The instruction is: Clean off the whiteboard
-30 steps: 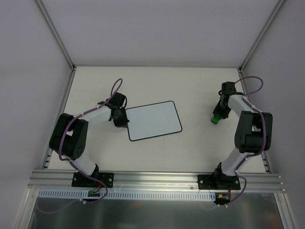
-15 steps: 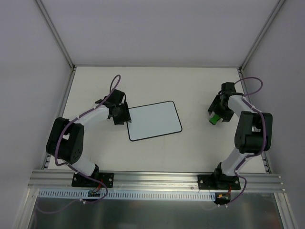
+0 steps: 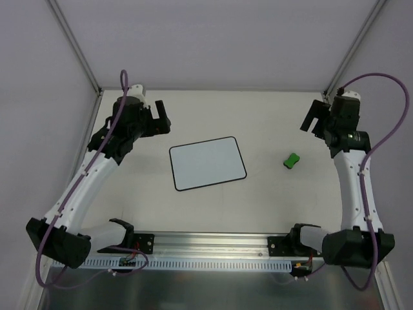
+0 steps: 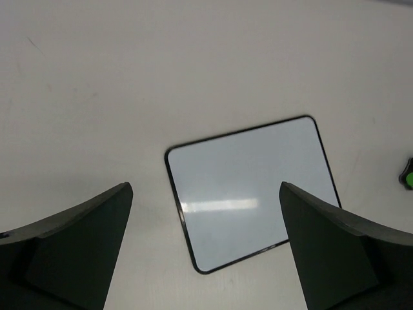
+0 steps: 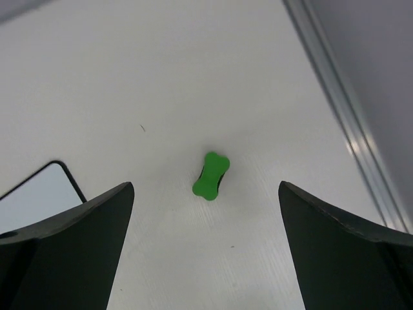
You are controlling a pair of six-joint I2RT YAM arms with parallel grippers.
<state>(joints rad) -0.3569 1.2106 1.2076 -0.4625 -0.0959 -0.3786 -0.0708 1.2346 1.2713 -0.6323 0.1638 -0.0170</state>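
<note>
Whiteboard (image 3: 208, 163) is lying blank and flat in the middle of the table (image 3: 258, 123), a green eraser (image 3: 292, 160) sitting well apart to its right. Left gripper (image 3: 162, 120) and right gripper (image 3: 313, 116) are hovering above, jaws spread wide, holding nothing.

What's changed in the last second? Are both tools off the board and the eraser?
Yes. The left tool opened, came away from the left edge of the whiteboard and rose toward the far left corner. The right tool opened, let go of the green eraser and rose toward the far right. The whiteboard, blank, and the eraser lie where they were.
</note>
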